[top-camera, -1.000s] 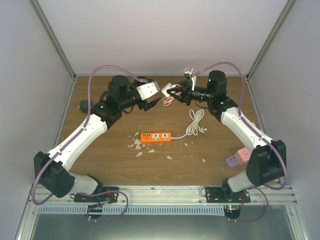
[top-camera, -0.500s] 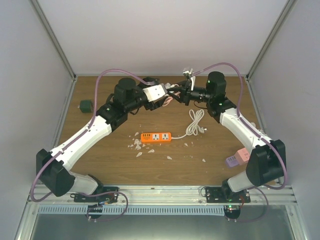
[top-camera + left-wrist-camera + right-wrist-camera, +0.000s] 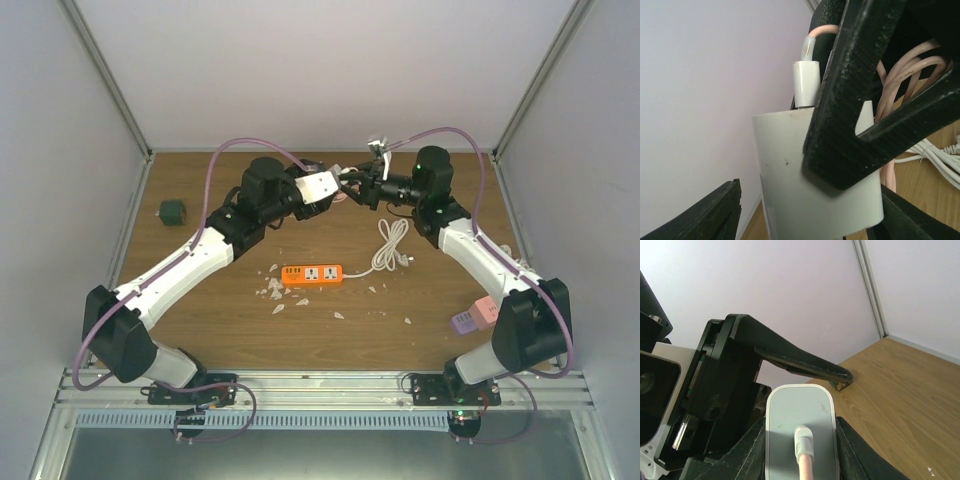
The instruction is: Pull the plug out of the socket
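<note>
Clamping the adapter (image 3: 800, 407), the right pincer (image 3: 348, 185) crowds the open left pincer (image 3: 810, 200) beyond the power strip (image 3: 312, 274).

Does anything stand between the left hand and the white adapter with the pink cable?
Nothing loose stands between them. The left hand straddles the white adapter, one finger on each side. Only the right hand, shut on the adapter, has fingers crossing its face near the plug.
</note>
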Motion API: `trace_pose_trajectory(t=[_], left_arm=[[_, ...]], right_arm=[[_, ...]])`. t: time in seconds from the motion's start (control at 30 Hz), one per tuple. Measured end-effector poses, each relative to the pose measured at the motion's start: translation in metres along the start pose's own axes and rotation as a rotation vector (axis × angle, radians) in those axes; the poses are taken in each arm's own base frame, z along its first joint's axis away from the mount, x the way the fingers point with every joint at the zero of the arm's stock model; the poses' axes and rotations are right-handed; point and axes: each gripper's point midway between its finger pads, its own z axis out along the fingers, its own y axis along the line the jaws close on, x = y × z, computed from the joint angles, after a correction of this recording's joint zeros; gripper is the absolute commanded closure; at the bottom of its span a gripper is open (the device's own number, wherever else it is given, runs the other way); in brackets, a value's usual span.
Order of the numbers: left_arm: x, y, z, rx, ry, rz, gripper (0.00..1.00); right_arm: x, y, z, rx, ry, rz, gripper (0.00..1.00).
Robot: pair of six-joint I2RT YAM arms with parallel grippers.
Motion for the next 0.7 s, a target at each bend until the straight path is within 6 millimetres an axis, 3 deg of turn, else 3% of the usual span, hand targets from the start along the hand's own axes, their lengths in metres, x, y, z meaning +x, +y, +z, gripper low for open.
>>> trace_pose_trajectory(t=[0.3, 0.47, 0.7], left_arm=[[-0.009, -0.001, 0.0, 0.001, -0.019, 0.002, 0.45], [-0.01, -0.002, 0.002, 0.005, -0.02, -0.006, 0.56], [-0.009, -0.003, 0.003, 0.007, -0.017, -0.024, 0.64]], right_arm=[[-0.003, 0.001, 0.0, -0.001, -0.015, 0.021, 0.96], [-0.006, -0.002, 0.0, 0.012, -0.027, 0.03, 0.92], [-0.005, -0.004, 0.0, 0.019, -0.026, 0.053, 0.49]])
